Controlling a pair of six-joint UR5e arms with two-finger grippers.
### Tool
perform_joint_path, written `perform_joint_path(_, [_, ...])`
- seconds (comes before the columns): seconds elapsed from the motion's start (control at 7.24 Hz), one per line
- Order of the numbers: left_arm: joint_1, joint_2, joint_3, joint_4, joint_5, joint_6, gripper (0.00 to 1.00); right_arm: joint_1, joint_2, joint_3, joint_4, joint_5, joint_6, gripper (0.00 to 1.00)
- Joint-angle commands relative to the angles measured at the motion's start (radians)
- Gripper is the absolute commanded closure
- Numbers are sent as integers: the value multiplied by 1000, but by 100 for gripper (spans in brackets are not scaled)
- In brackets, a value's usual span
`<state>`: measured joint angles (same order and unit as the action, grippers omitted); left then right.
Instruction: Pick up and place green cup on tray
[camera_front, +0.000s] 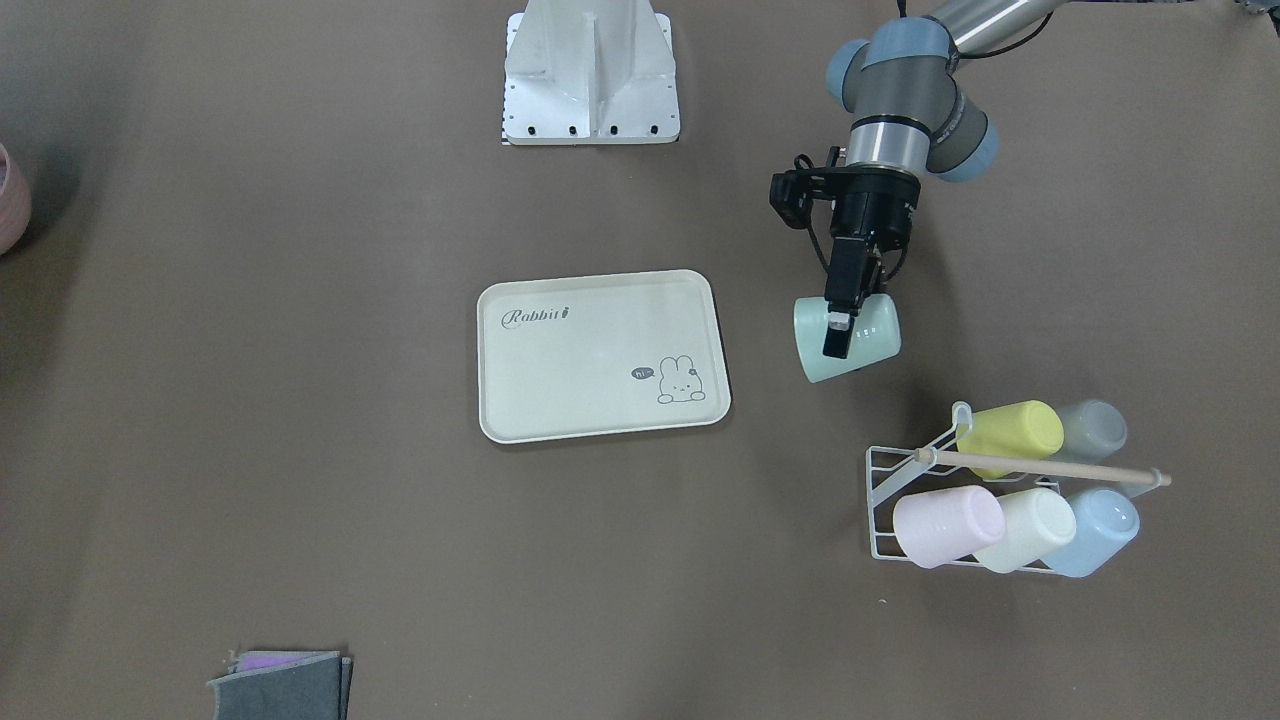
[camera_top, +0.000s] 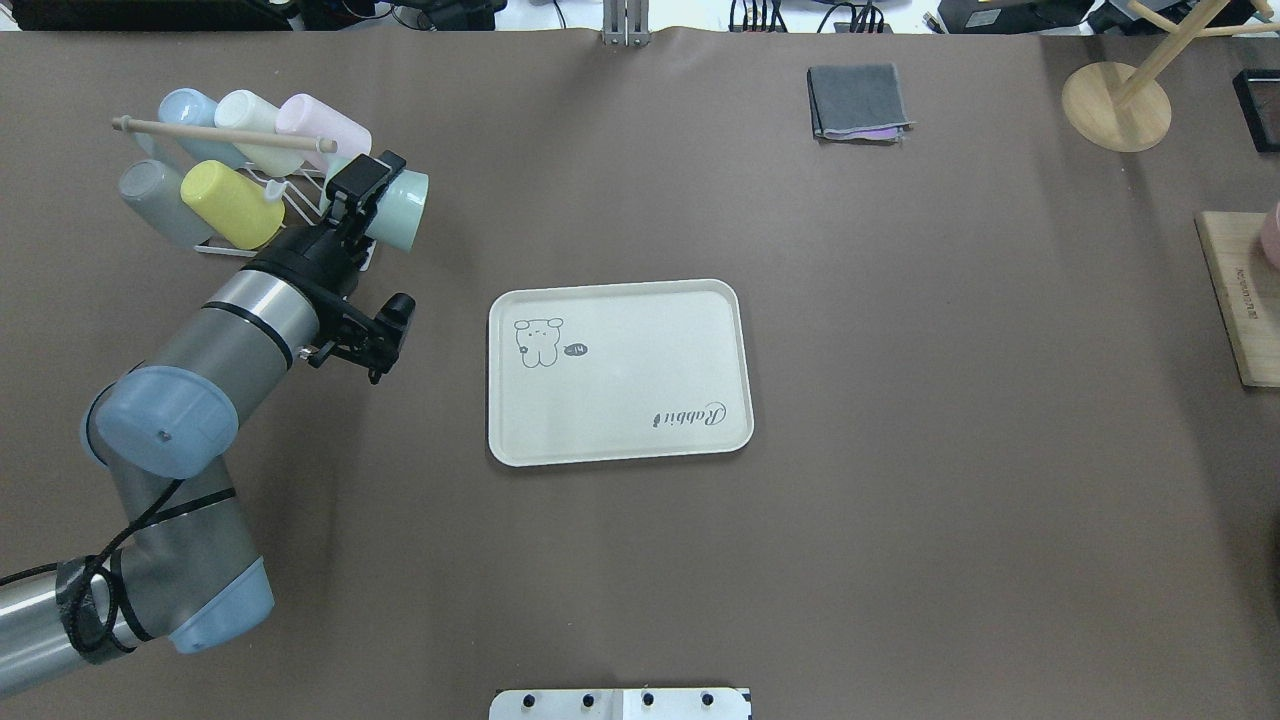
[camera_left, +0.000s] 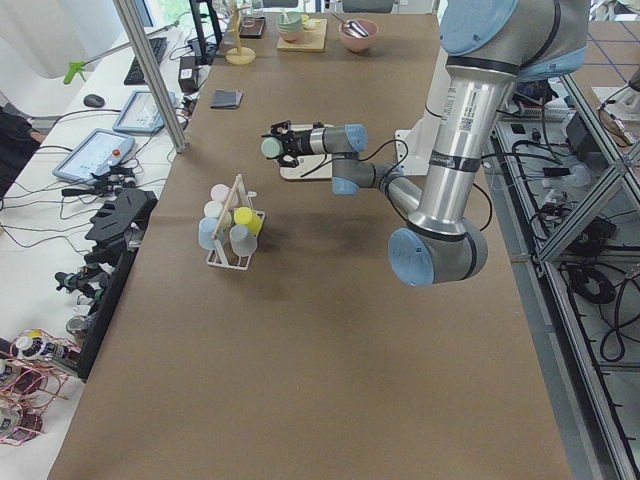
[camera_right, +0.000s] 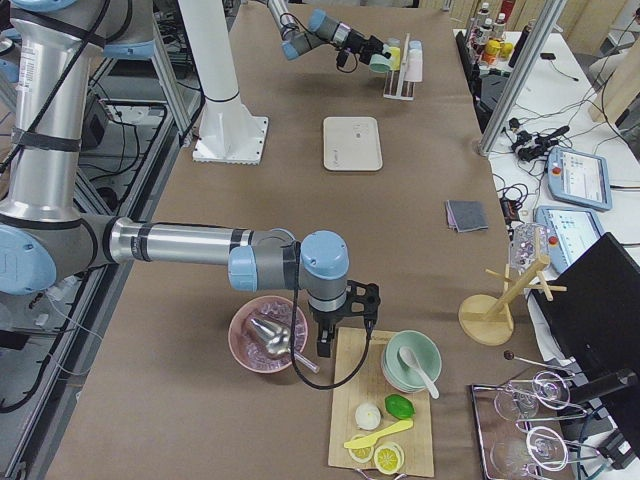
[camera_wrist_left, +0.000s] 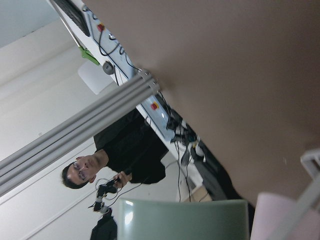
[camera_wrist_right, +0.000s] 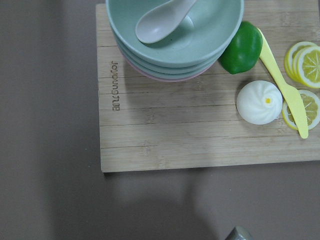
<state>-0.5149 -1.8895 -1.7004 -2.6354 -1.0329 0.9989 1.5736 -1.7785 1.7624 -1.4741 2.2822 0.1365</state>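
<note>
green cup (camera_front: 875, 335) 1, yellow cup (camera_front: 1010, 432) 1, grey cup (camera_front: 1095, 430) 1, pink cup (camera_front: 945, 525) 1, cream cup (camera_front: 1030, 528) 1, blue cup (camera_front: 1100, 530) 1 (6 in all) | tray (camera_front: 590, 400) 1 | rack (camera_front: 1040, 467) 1 | cutting board (camera_wrist_right: 200, 145) 1 | lemon slices (camera_wrist_right: 312, 62) 3 | spoon (camera_wrist_right: 160, 22) 1 | bun (camera_wrist_right: 260, 102) 1

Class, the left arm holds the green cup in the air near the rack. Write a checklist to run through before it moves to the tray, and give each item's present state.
1. left claw shut on green cup: ok.
2. Cup clear of the rack: ok.
3. tray bare for the cup: ok.
4. table between cup and tray free: ok.
5. Cup upright: not ok, it is tipped on its side.
6. right claw open or shut: cannot tell.
</note>
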Motion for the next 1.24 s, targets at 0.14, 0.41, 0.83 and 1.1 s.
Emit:
perform_joint_path(0.14, [-7, -146, 113, -17, -277, -702, 93, -1, 1, -3, 0, -7, 2, 0])
perform_joint_path(0.41, [-5, -210, 250, -191, -355, -926, 96, -1, 1, -6, 0, -10, 0, 0])
perform_joint_path(0.83, [2, -334, 385, -271, -452, -1182, 100, -4, 2, -12, 0, -13, 2, 0])
perform_joint_path(1.1, [39, -420, 540, -387, -469, -1265, 100, -4, 1, -12, 0, -15, 0, 0])
